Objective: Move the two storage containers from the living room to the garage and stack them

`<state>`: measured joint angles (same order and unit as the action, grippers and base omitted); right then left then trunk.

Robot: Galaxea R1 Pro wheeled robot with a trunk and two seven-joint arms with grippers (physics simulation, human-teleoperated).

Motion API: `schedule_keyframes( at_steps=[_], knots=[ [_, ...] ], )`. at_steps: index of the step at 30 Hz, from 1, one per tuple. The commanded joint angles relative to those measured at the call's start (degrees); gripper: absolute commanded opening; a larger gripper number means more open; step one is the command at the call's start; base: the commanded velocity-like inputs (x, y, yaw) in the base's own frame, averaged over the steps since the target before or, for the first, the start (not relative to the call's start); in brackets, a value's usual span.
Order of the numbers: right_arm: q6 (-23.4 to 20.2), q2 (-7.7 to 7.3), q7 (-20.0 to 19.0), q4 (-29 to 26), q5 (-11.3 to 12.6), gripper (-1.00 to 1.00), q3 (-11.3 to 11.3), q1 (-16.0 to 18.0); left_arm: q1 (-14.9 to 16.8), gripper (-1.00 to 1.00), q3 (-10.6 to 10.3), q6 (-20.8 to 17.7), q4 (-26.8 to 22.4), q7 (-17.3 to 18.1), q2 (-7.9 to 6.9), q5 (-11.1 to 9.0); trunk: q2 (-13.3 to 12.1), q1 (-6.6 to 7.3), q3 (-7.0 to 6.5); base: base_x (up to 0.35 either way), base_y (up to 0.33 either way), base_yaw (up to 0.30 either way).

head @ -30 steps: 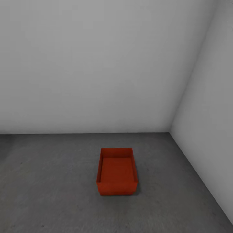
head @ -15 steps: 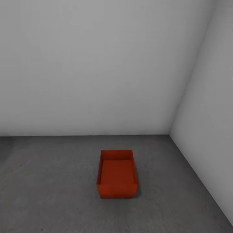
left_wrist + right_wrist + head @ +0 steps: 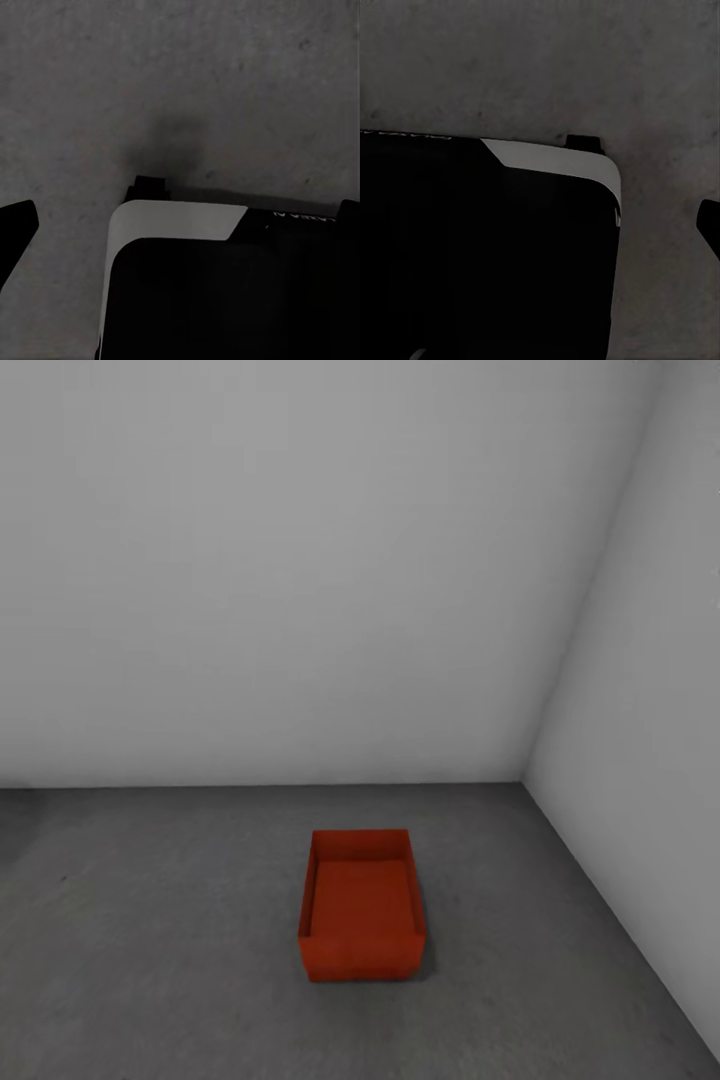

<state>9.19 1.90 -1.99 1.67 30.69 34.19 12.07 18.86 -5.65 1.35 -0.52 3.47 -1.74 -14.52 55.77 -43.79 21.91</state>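
Gripper fingers hardly seen in wrist views, dark robot body (image 3: pixel 225 300) filling lower frame; spread or pressed together cannot be told. One red-orange storage container (image 3: pixel 361 905) set lower centre on grey concrete floor (image 3: pixel 150 920), near white wall corner (image 3: pixel 525 770), judged base for stacking.

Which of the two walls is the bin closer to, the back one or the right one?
The back wall. The bin sits on the concrete floor at the centre, open side up, and that wall's base runs behind it nearer than the right wall.
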Motion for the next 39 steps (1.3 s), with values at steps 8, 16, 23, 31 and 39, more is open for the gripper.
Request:
schedule_keyframes(
  at_steps=[8,16,23,31,39],
  knots=[
    [0.31,0.04,-0.21,0.18,0.6,1.0,0.44,0.06,0.04,1.0,-0.49,0.14,0.07,0.22,-0.02,-0.6,0.04,0.0,-0.14,0.0,0.0,0.0],
    [0.02,0.04,-0.16,0.18,0.51,1.0,0.44,0.06,0.04,1.0,-0.49,0.14,0.08,0.22,-0.02,-0.61,0.04,0.0,-0.14,0.0,0.0,0.0],
    [-0.04,0.04,-0.06,0.18,0.54,1.0,0.44,0.06,0.04,1.0,-0.5,0.14,0.06,0.22,-0.02,-0.6,0.04,0.0,-0.14,0.0,0.0,0.0],
    [-0.12,-0.03,0.3,0.16,0.39,1.0,0.45,0.06,0.04,1.0,-0.49,0.14,0.05,0.22,-0.02,-0.6,0.04,0.0,-0.14,0.0,0.0,0.0],
    [-0.13,0.03,0.33,0.07,0.02,1.0,0.94,0.06,0.04,1.0,-0.5,0.14,0.07,0.22,-0.02,-0.6,0.04,0.0,-0.14,0.0,0.0,0.0]
  ],
)
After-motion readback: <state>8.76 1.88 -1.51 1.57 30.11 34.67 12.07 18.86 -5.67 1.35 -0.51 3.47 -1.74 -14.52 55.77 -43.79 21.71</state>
